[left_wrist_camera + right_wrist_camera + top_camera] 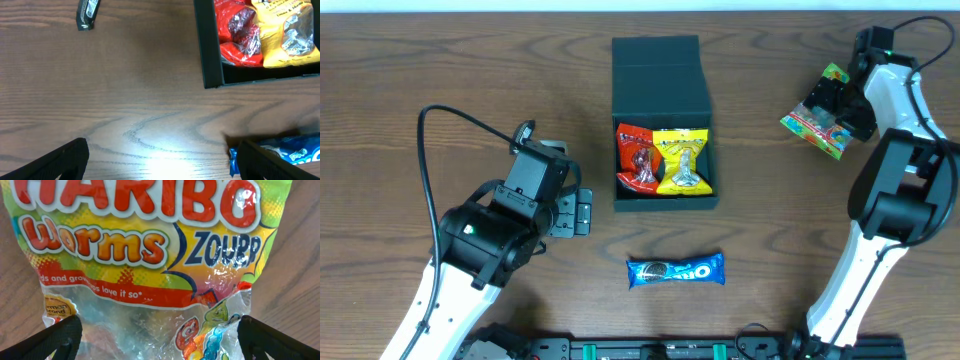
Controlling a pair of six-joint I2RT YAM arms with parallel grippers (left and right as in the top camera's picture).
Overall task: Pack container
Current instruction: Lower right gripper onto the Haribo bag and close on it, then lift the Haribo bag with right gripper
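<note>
Sitting mid-table, the container (665, 205) has its flap lid thrown back on the far side and its mouth facing up. A red packet (636, 158) and a yellow packet (682, 160) lie side by side inside, against its near wall. An Oreo pack (675, 270) rests on the table just in front of the container, apart from it. A Haribo bag (815, 125) lies well off to the container's right.

The left gripper (575, 213) hovers to the container's near left with its fingers wide and nothing between them. The right gripper (160, 340) is above the Haribo bag (150, 255), fingers spread to either side of the film and not pinching it.

The container looks stiff and matte, so it should not slip under a finger and is unlikely to crush. With so little in it, though, it is probably light and may skid if nudged sideways. Its thin wall (206, 50) is the sensible place to pinch or brace, and the lid's free edge is the place to push when closing it. The lid should fold only at its hinge.

The Haribo bag is glossy, crinkly and soft, so a grip on its upper part should hold better than one on the loose, shifting contents. The Oreo pack looks firmer, and a grip across its narrow width seems best.
</note>
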